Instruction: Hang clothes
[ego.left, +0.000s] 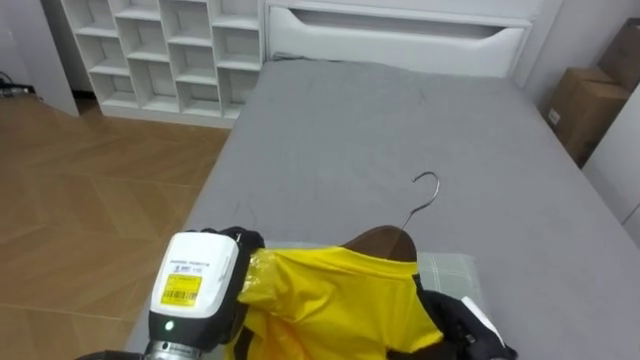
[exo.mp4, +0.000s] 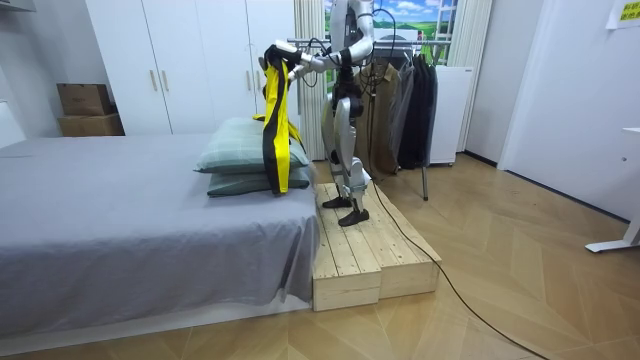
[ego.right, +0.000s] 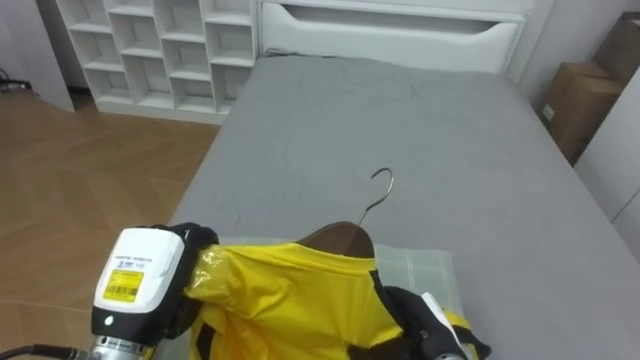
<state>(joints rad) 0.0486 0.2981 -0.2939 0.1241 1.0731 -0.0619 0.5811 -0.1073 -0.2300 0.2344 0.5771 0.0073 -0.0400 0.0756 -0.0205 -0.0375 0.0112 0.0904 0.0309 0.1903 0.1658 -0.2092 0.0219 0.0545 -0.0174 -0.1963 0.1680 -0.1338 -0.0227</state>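
A yellow garment with black trim (ego.left: 340, 300) is draped over a brown wooden hanger (ego.left: 381, 240), whose metal hook (ego.left: 428, 190) points away from me over the bed. My left hand (ego.left: 238, 243) grips the garment's left shoulder, its dark fingers curled into the bunched cloth. My right hand (ego.left: 468, 322) sits at the garment's right shoulder, partly under the cloth. In the room view I stand on a wooden platform (exo.mp4: 370, 250) beside the bed, and the garment (exo.mp4: 278, 130) hangs long from my raised hands.
The grey bed (ego.left: 400, 130) stretches ahead to a white headboard (ego.left: 400, 40), with a pale green pillow (ego.left: 452, 270) just under the hanger. White cube shelves (ego.left: 160, 50) stand far left and cardboard boxes (ego.left: 585, 105) right. A rack of dark clothes (exo.mp4: 410, 95) stands behind me.
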